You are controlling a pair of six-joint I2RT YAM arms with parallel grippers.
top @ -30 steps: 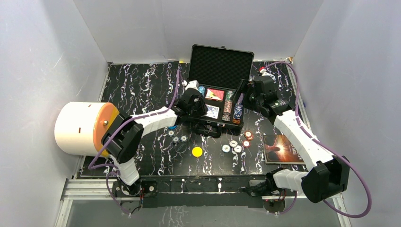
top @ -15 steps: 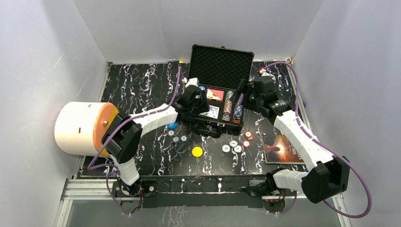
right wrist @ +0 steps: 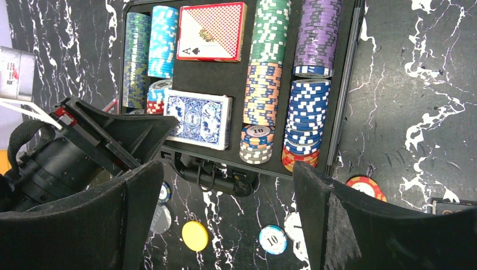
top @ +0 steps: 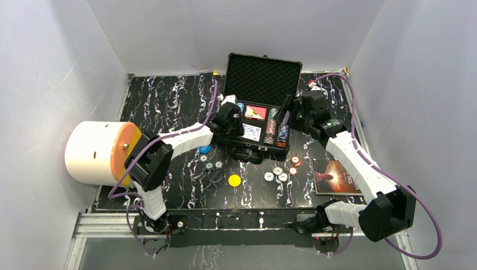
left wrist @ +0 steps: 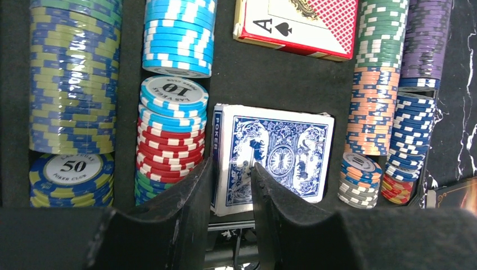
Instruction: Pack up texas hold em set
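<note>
Black marbled table (top: 169, 101), white-walled booth: the open black case (top: 263, 79) lies below both arms' fingers. The left fingers (left wrist: 194, 194), a narrow gap apart and holding nothing, hover over the near edge of the blue deck (left wrist: 275, 157). The red deck (left wrist: 304, 22) lies farther ahead, with chip stacks (left wrist: 73, 84) to either side. The right fingers (right wrist: 140, 208) are spread wide and empty, the case ahead of them. Loose chips (top: 279, 171) and a yellow disc (top: 234, 180) lie on the table behind both sets of fingers.

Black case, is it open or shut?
Open. The case has its lid standing up, and chips show inside.
</note>
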